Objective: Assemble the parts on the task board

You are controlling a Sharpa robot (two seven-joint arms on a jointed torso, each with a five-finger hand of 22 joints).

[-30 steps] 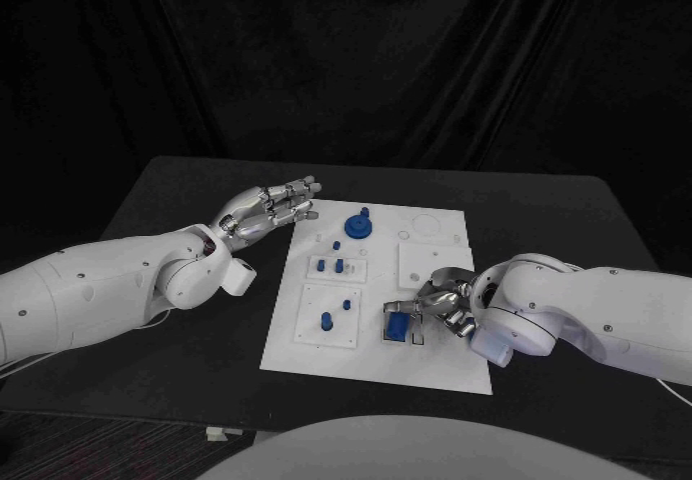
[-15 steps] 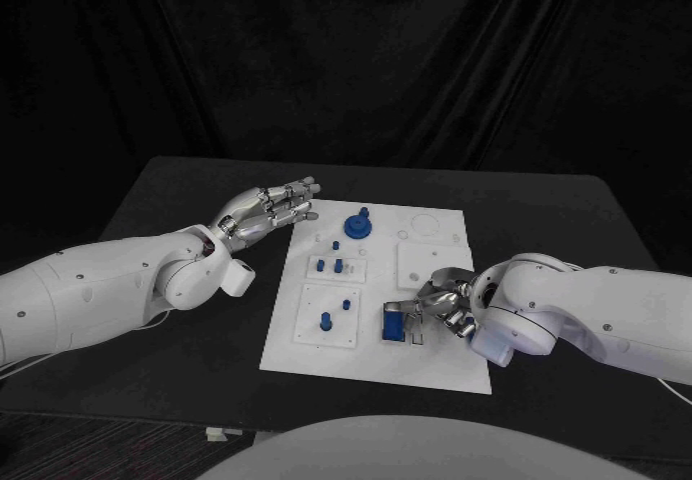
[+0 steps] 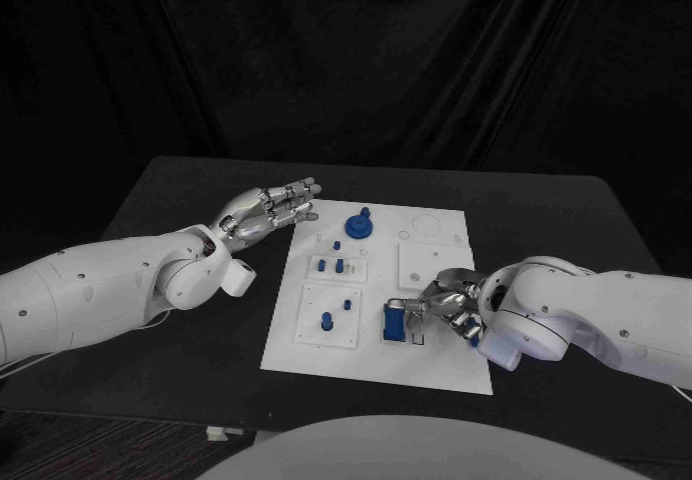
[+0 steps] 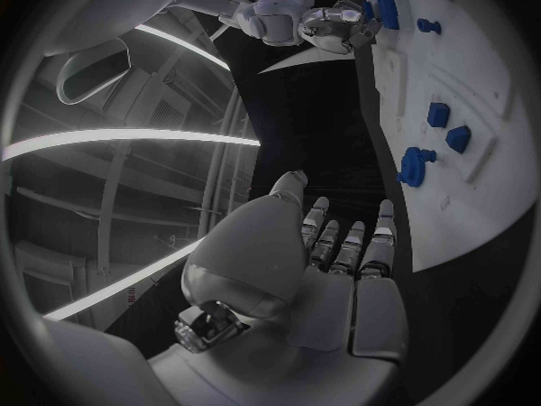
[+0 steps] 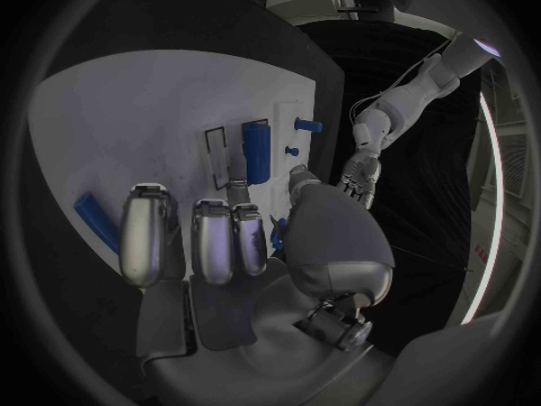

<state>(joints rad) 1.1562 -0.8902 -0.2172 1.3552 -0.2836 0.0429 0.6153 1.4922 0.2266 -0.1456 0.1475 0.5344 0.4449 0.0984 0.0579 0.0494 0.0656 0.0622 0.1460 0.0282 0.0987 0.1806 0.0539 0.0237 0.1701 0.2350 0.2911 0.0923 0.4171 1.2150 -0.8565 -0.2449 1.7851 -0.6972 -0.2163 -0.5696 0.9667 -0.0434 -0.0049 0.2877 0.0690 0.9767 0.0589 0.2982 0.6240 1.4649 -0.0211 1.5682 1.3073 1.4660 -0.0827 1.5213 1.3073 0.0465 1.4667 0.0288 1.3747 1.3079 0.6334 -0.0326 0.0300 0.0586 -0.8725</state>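
Observation:
The white task board (image 3: pixel 433 362) lies in the middle of the black table. A blue block (image 3: pixel 395 320) stands in a slot near its front, with a round blue knob (image 3: pixel 359 226) at the far end and small blue pegs (image 3: pixel 335 265) between. My right hand (image 3: pixel 450 305) hovers just right of the block with fingers nearly closed, holding nothing that I can make out. The right wrist view has the block (image 5: pixel 257 149) beyond the fingertips (image 5: pixel 215 221) and a loose blue piece (image 5: pixel 96 221) on the board. My left hand (image 3: pixel 267 212) floats off the board's far left corner, fingers straight, empty.
From the left wrist, the board (image 4: pixel 485 90) carries the knob (image 4: pixel 415 165) and two pegs (image 4: pixel 438 114), and my right hand (image 4: pixel 327 27) is beyond them. Bare black table (image 3: pixel 188 200) surrounds the board, with dark curtain behind.
My right hand has drawn back a little to the right, a fingertip still at the far end of the blue block, which now shows more fully. The left arm has stayed still.

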